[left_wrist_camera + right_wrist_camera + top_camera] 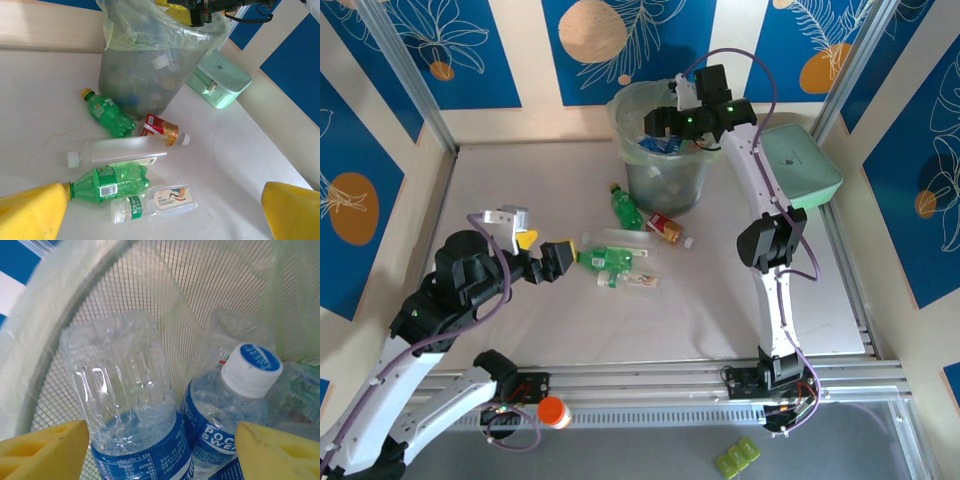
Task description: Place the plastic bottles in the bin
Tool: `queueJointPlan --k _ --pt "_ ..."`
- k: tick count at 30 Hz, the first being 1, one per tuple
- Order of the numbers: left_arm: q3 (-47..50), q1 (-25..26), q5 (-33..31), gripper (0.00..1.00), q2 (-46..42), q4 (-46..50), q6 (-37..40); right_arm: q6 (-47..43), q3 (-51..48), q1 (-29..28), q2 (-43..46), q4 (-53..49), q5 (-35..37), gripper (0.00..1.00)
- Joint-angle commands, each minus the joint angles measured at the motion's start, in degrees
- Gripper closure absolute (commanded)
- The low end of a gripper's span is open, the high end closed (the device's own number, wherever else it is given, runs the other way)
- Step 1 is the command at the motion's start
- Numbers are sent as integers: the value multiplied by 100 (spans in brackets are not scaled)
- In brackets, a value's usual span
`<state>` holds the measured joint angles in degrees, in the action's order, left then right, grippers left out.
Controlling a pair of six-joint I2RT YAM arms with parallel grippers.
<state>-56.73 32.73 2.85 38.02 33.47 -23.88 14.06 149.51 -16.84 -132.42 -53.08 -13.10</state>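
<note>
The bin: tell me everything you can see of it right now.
The bin is a tall round bucket of fine grey metal mesh, standing upright at the far side of the table. A thin clear bag lines it and spills over the rim. Inside are blue-labelled clear bottles. The right end effector hangs open in its mouth. A green bottle and a red-labelled bottle lie at its foot.
</note>
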Motion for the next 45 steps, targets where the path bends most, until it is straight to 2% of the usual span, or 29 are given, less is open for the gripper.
queueJointPlan --k 1,3,7,17,19,23,26,29,33,37,40,45 --pt "-22 -38 -87 1 -80 -61 76 201 227 12 116 200 -229 18" --pt "-22 -40 -116 1 -84 -60 97 293 250 9 63 331 -260 18" --pt "-39 -38 -114 1 -28 -95 77 455 501 -19 -176 442 -322 38" --pt "-68 -41 -127 1 39 -30 68 181 514 -190 -814 89 -337 36" --pt "-65 -39 -118 1 48 -26 59 100 419 -188 -873 -28 -224 38" --pt "-66 -37 -109 1 58 -8 50 -70 174 -217 -832 -141 208 48" --pt "-83 -38 -109 1 77 18 52 -106 158 -204 -756 -159 189 51" --pt "-109 -44 -101 1 76 27 60 -88 164 -206 -576 -90 100 50" --pt "-186 -36 -122 1 57 101 96 -17 204 -169 -218 26 70 35" --pt "-317 -44 -208 1 -20 249 168 6 289 -144 208 112 279 27" --pt "-455 -34 -256 1 -57 405 208 -18 304 -162 546 181 509 24" --pt "-643 -36 -479 1 -91 758 -8 2 208 -218 1095 140 657 24"
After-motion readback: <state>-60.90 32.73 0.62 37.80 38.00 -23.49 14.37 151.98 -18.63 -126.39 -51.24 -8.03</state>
